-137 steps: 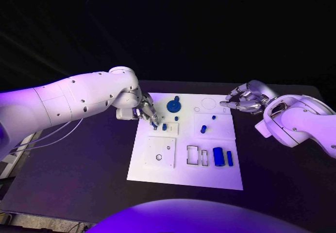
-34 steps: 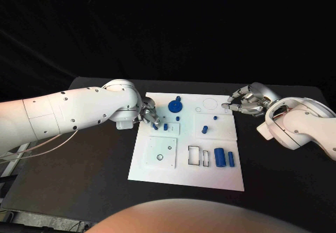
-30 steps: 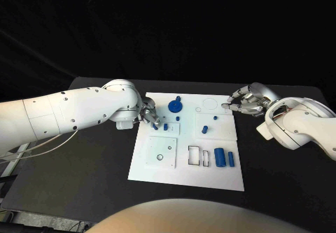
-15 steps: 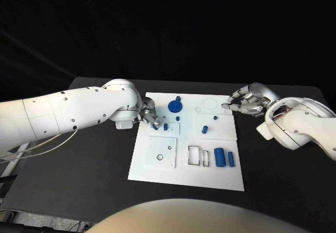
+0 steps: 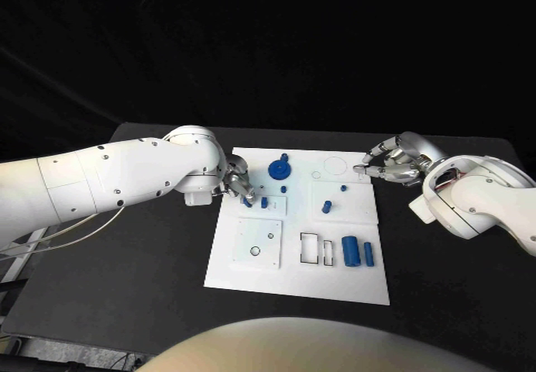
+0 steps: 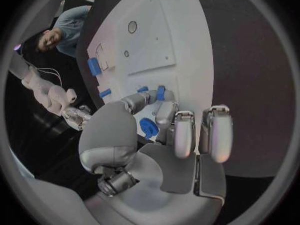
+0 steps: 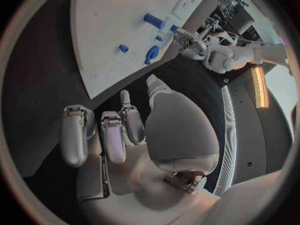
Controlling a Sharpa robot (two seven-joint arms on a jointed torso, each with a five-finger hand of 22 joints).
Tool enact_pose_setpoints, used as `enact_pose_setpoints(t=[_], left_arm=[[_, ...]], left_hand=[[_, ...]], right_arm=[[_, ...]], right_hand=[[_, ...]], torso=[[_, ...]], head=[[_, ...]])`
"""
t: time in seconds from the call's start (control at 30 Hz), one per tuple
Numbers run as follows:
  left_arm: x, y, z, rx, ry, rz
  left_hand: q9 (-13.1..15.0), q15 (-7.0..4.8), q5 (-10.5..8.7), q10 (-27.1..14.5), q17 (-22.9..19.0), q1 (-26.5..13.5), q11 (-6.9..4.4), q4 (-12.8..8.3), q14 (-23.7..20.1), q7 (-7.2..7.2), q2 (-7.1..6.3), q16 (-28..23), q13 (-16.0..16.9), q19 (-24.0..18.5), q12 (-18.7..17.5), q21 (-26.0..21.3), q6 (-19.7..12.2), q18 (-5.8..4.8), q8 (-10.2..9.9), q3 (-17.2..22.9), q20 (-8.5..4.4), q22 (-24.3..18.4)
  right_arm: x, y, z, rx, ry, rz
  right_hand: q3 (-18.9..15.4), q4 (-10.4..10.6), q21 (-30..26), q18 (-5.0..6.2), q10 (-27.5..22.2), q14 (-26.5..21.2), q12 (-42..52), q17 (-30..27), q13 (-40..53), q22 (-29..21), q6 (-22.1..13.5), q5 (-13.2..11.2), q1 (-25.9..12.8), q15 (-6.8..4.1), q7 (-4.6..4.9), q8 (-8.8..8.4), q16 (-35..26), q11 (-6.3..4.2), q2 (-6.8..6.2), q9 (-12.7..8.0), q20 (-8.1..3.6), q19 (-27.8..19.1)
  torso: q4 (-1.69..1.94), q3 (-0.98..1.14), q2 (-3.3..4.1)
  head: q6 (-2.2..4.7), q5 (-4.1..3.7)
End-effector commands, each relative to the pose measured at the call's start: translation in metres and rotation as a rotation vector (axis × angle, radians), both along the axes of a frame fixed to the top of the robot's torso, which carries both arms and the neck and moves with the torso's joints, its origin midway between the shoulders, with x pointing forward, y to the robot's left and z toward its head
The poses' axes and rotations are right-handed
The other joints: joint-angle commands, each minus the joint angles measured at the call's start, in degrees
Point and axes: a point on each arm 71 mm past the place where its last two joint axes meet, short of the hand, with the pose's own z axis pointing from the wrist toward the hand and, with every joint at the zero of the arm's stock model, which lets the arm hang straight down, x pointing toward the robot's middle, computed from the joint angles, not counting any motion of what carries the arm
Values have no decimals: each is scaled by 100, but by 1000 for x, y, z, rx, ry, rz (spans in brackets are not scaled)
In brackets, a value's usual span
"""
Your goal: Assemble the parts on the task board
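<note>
Lying flat in the middle of the surface [image 5: 123, 256], the board [image 5: 300, 287] is running its long axis away from the robot, so both arms are reaching it from the sides. The left hand [image 5: 235, 184] is working at the board's left edge, its fingers [image 6: 164, 116] bent down onto a small blue peg [image 5: 245, 201]; they seem to be pinching it, probably to seat it in the small oblong plate there, beside a second peg [image 5: 262, 203] that is standing upright. The right hand [image 5: 391, 165] is waiting just off the board's far right corner, its fingers [image 7: 112, 135] curled in and grasping nothing, I judge to stay out of the way. Near the far edge, the gear [image 5: 277, 168] is lying flat on the board. Two cylinders [image 5: 351, 250] are lying side by side near the right edge, their long axes parallel to the board's. A short peg [image 5: 325, 206] is standing upright between them and the gear.
</note>
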Motion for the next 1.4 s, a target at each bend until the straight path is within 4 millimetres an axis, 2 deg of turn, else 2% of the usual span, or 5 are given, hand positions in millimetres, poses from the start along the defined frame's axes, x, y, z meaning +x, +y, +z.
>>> enact_pose_setpoints(t=[0.03,0.87,1.4], left_arm=[[-1,-2,-2,6,13,-17],[-3,-5,-7,5,50,-19],[-4,-6,-10,13,59,-25]], left_hand=[[9,-1,12,-18,1509,173,23,-809,585,-48,125,21,-16,443,-38,8,4,-9,-34,858,-11,1417],[-10,10,30,-15,1509,85,35,-751,585,-41,69,21,-17,444,-38,11,-7,-10,-53,798,0,1418],[-7,3,146,-4,1509,47,26,-745,585,-53,32,21,-10,446,-33,15,37,-11,-23,774,0,1419]], right_arm=[[-1,1,0,-7,1,15],[-1,1,0,-7,1,14],[0,1,0,-7,1,14]], right_hand=[[-31,11,-22,118,-39,597,-22,1509,376,998,-43,37,49,-32,12,24,23,-9,15,10,-36,99],[-30,8,-32,120,-49,597,-33,1509,365,995,-46,37,56,-31,13,24,23,-9,16,9,-36,95],[-30,8,-32,120,-49,597,-33,1509,365,995,-46,37,56,-31,13,24,23,-9,16,9,-36,95]], torso=[[0,5,1],[-1,2,-1],[-3,4,-2]], head=[[0,6],[0,-10],[0,-13]])
